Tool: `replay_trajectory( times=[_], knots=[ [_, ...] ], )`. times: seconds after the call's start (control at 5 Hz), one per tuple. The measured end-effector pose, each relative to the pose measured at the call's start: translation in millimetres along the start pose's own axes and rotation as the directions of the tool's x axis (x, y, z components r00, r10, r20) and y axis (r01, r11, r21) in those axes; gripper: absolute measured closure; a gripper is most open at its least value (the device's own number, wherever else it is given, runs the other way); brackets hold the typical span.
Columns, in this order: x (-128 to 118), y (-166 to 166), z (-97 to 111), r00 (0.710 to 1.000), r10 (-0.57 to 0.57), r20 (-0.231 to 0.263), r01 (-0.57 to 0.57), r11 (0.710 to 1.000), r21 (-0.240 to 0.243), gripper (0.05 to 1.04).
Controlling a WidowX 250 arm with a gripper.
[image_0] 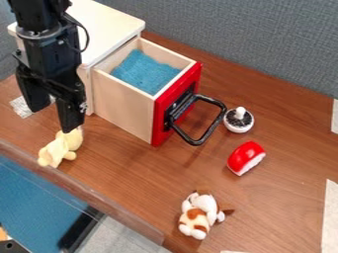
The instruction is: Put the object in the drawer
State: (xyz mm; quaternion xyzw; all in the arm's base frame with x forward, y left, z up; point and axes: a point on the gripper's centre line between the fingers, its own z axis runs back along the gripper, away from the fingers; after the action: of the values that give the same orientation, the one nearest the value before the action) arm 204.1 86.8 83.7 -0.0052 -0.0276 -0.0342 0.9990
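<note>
My gripper [51, 118] hangs at the left of the view with its fingers apart and nothing seen between them. The tip of its right finger is just above or against the top of a pale yellow plush toy [61, 148], which lies near the table's front edge. Right of the gripper, the drawer [125, 104] stands pulled out of its cabinet, with a red front, a black handle and a blue cloth inside. On the table are also a brown-and-white plush dog [198, 215], a red-and-white toy [246, 158] and a small white round object with a dark top [238, 120].
The pale wooden cabinet [109, 22] stands behind the gripper. The drawer's black handle [212, 129] juts out over the table [284, 123]. A raised edge strip [86, 197] runs along the lower left, and a grey partition [264, 39] rises behind.
</note>
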Motion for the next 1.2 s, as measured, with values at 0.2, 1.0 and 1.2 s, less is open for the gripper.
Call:
replay_trajectory(
  times=[0.2,1.0,1.2],
  knots=[
    [-1.6,-3.4,-4.7,1.0,0.004,-0.018,-0.004,1.0,-0.01,0.084],
    [15.0,-161.2,-64.6,0.973,-0.229,0.012,0.228,0.973,0.032,0.084],
    [17.9,-165.3,-80.5,0.981,-0.194,0.007,0.194,0.981,0.028,0.084]
  ],
)
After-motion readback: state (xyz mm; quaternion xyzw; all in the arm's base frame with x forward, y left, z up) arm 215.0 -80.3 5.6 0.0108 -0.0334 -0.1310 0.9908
